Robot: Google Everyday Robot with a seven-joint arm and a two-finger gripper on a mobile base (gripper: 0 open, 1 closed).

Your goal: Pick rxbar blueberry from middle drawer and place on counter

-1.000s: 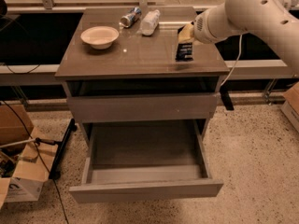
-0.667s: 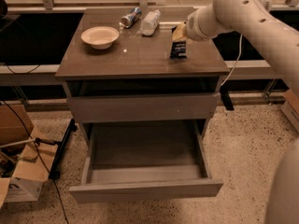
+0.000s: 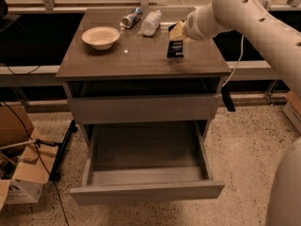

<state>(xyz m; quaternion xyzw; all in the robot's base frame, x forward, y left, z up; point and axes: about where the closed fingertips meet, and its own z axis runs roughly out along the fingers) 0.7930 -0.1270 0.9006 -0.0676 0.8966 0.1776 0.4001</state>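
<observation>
The rxbar blueberry (image 3: 175, 48), a dark blue-black wrapper with pale lettering, stands upright at my gripper (image 3: 177, 35) on the right rear part of the counter (image 3: 141, 58). Its lower end is on the glossy surface. The gripper is opening at the bar's upper end, and the white arm reaches in from the upper right. The middle drawer (image 3: 146, 149) is pulled wide open below and its grey floor shows nothing in it.
On the counter stand a pale bowl (image 3: 100, 36) at the left, a silver-blue can (image 3: 131, 18) lying at the back and a clear plastic bottle (image 3: 151, 22) beside it. A closed drawer front (image 3: 143, 108) sits above the open drawer. Cardboard boxes (image 3: 19, 173) lie on the floor at the left.
My gripper has moved left and towards the back of the counter with the bar and is now letting it go. The drawer and the other objects have not moved.
</observation>
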